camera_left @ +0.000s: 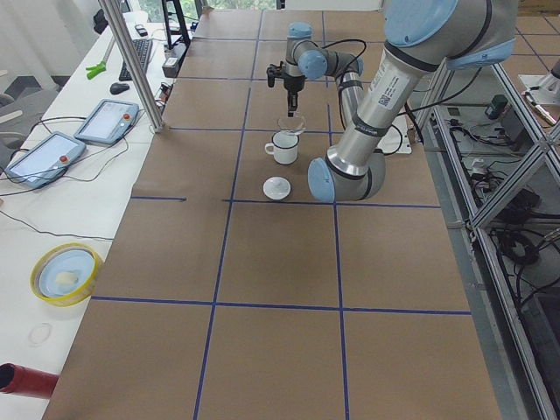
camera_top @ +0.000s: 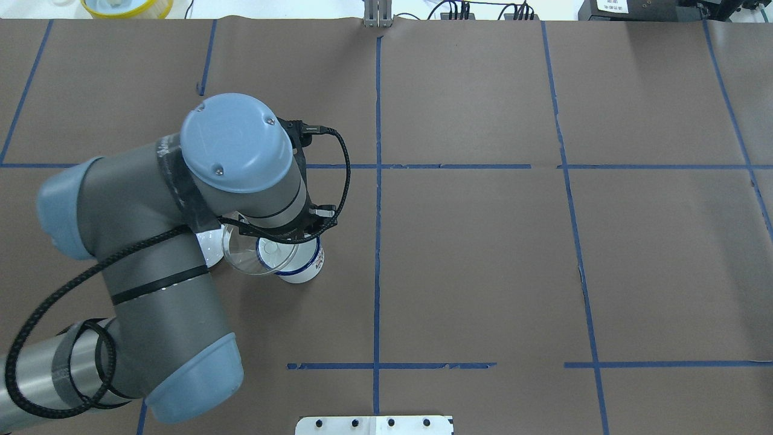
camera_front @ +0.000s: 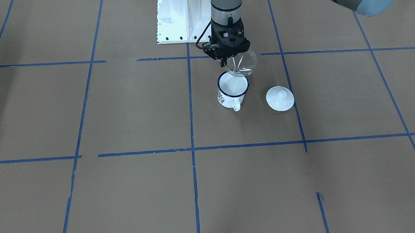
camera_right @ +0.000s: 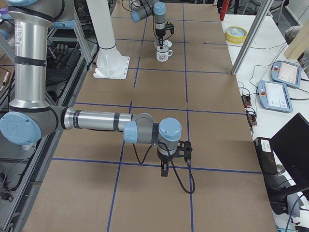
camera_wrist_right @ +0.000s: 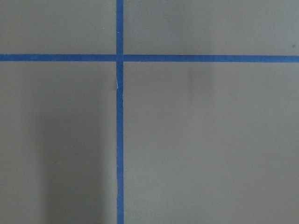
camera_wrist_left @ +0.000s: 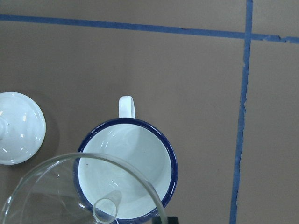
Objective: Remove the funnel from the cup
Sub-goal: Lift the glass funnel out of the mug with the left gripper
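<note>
The clear funnel (camera_front: 242, 63) hangs tilted just above the cup (camera_front: 232, 89), a white mug with a dark blue rim that stands upright on the table. My left gripper (camera_front: 223, 62) is shut on the funnel's rim on its left side in the front view. In the left wrist view the funnel (camera_wrist_left: 70, 196) has its spout tip over the near edge of the cup's (camera_wrist_left: 135, 158) empty white inside. The overhead view shows the funnel (camera_top: 250, 254) beside and partly over the cup (camera_top: 299, 263). My right gripper (camera_right: 164, 171) shows only in the exterior right view, low over the table; I cannot tell whether it is open or shut.
A white round knobbed lid (camera_front: 279, 98) lies on the table beside the cup and also shows in the left wrist view (camera_wrist_left: 18, 128). The white robot base plate (camera_front: 176, 24) stands behind the cup. Blue tape lines cross the brown table.
</note>
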Motion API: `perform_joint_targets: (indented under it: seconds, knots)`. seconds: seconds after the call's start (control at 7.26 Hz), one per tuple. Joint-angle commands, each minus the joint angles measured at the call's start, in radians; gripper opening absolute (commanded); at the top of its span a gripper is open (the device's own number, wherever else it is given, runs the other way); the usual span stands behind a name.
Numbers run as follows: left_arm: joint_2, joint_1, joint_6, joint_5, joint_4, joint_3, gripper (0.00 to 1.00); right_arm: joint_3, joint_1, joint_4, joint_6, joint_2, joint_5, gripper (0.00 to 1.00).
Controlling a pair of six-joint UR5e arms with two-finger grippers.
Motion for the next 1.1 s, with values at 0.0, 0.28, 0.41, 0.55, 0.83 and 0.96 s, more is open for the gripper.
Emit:
perform_joint_targets:
  seconds: [0.0, 0.28, 0.41, 0.55, 0.83, 0.96]
  knots:
    - [-0.017, -0.094, -0.001, -0.002, 0.057, -0.100, 0.00, 0.000, 0.000, 0.000, 0.000, 0.000, 0.000, 1.00]
    - [-0.007, -0.147, -0.141, 0.001, -0.029, -0.104, 0.00, 0.000, 0.000, 0.000, 0.000, 0.000, 0.000, 1.00]
    - [0.013, -0.165, -0.220, 0.062, -0.149, -0.061, 0.00, 0.000, 0.000, 0.000, 0.000, 0.000, 0.000, 1.00]
    - [0.027, -0.167, -0.301, 0.126, -0.274, 0.017, 0.00, 0.000, 0.000, 0.000, 0.000, 0.000, 0.000, 1.00]
    - [0.061, -0.167, -0.431, 0.241, -0.469, 0.152, 0.00, 0.000, 0.000, 0.000, 0.000, 0.000, 0.000, 1.00]
    - [0.094, -0.165, -0.496, 0.330, -0.578, 0.216, 0.00, -0.001, 0.000, 0.000, 0.000, 0.000, 0.000, 1.00]
